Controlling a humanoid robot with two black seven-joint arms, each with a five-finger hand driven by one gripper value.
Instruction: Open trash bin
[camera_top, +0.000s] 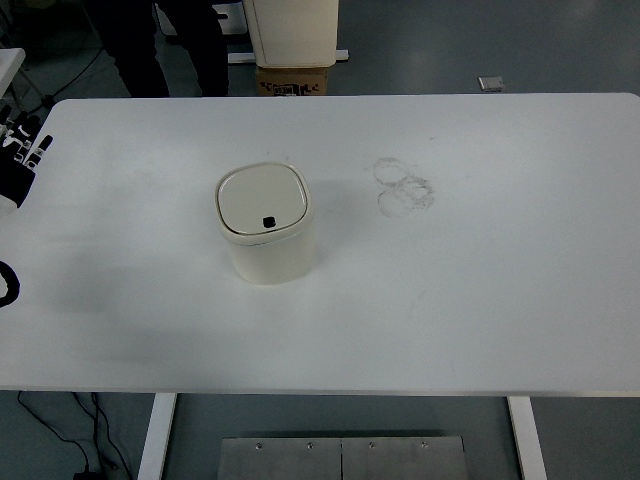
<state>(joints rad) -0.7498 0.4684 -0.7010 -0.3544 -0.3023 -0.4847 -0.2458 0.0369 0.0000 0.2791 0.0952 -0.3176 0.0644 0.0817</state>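
Observation:
A small cream trash bin (267, 225) stands left of the table's middle. Its rounded square lid (262, 197) lies flat and closed, with a black button (268, 221) at the near edge. My left hand (22, 158) is at the far left edge of the table, well away from the bin, black with white marks, its fingers extended and holding nothing. The right arm does not show.
Faint ring-shaped smudges (403, 187) mark the white table (480, 300) to the right of the bin. A black loop (8, 285) pokes in at the left edge. Beyond the far edge stand a person's legs (160, 40), a cardboard box (295, 80) and a white cabinet (292, 28).

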